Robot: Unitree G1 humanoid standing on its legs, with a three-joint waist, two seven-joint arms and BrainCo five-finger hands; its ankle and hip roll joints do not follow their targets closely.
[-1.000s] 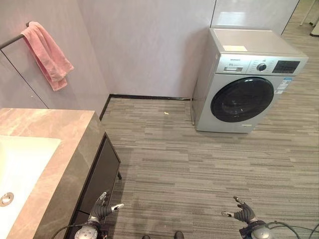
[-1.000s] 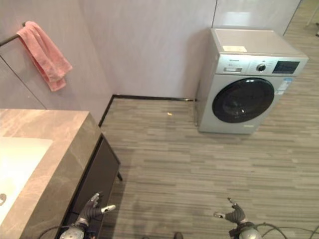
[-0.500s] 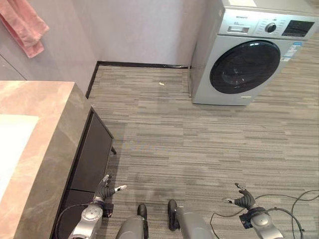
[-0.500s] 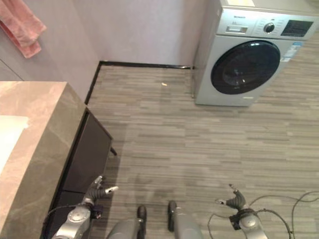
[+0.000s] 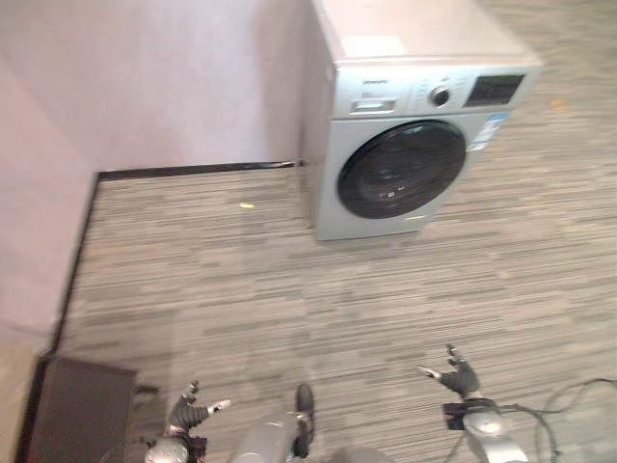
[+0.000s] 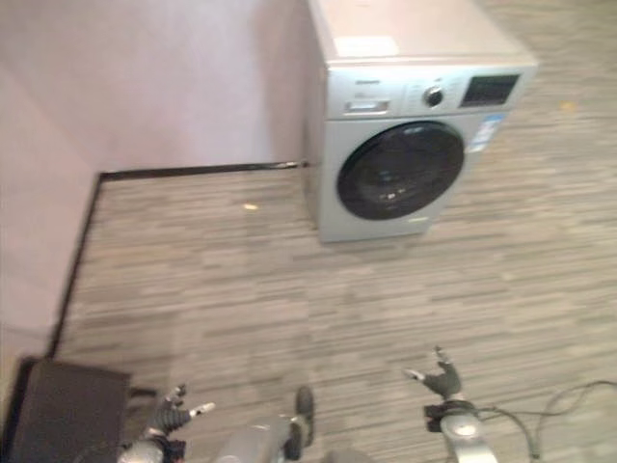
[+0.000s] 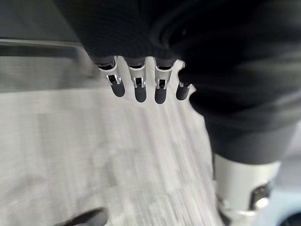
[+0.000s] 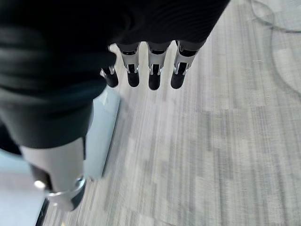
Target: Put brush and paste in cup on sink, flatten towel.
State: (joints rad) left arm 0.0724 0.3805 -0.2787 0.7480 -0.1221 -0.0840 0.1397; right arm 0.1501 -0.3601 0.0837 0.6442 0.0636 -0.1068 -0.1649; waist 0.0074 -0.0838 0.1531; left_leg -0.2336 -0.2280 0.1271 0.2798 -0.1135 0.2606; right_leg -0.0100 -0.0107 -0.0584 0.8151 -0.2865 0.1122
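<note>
Home laundry-bathroom — washing machine (image 5: pixel 405 145) on striped floor (image 5: pixel 289 289).

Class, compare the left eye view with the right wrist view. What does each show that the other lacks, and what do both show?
Left eye view's own: a dark cabinet corner, a small yellow scrap on the floor, and the left hand, open.
Right wrist view's own: a close look along straight, dark-tipped fingers beside a dark ribbed cover.
Shared: the right hand, open and holding nothing, the silver washing machine, and the grey striped plank floor.
</note>
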